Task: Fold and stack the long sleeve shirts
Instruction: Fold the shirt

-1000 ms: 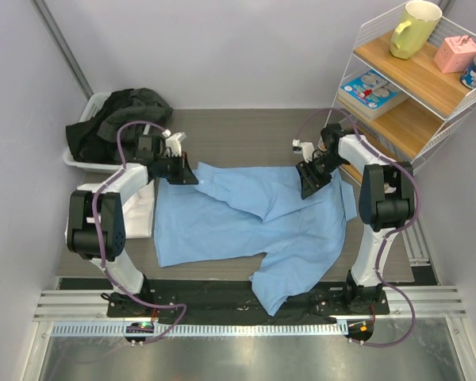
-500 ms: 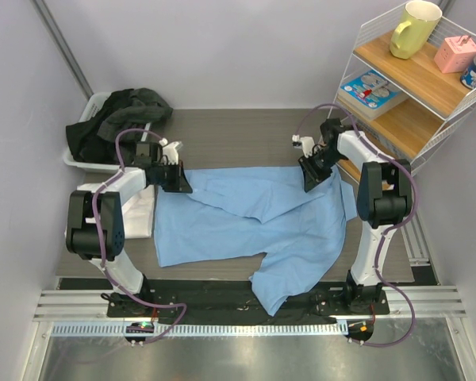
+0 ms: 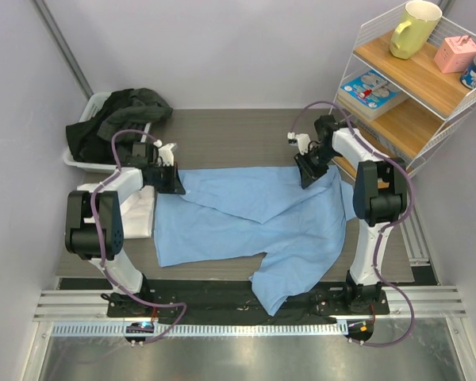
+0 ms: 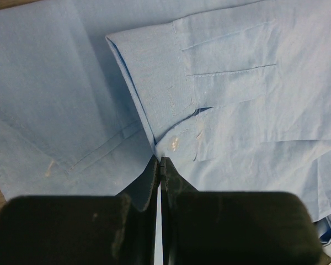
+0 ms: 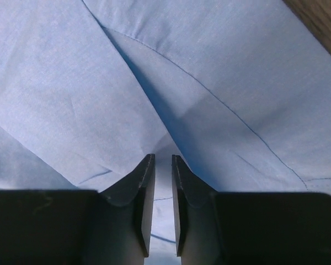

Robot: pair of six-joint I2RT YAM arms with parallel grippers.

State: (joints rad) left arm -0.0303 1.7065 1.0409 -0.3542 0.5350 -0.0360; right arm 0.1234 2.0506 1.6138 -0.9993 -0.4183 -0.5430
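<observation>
The light blue shirt (image 3: 254,218) lies spread across the table, with one sleeve hanging over the near edge. My left gripper (image 3: 171,181) is at its far left corner, shut on the buttoned sleeve cuff (image 4: 174,141); in the left wrist view the gripper (image 4: 159,160) has its jaws pressed together on the cuff edge. My right gripper (image 3: 307,170) is at the far right corner; in the right wrist view its jaws stand slightly apart over a fold of the blue cloth (image 5: 171,99). The white shirt (image 3: 140,211) lies folded under the left arm, beside the blue one.
A white basket of dark clothes (image 3: 115,119) stands at the back left. A wire and wood shelf (image 3: 404,111) with a yellow mug (image 3: 413,28) and boxes stands at the right, close to the right arm. A black mat (image 3: 222,298) runs along the near edge.
The left gripper has moved a little to the left and the right one slightly toward the back of the table; the shirt's far edge is about where it was. The cloth between them lies straighter and flatter.
</observation>
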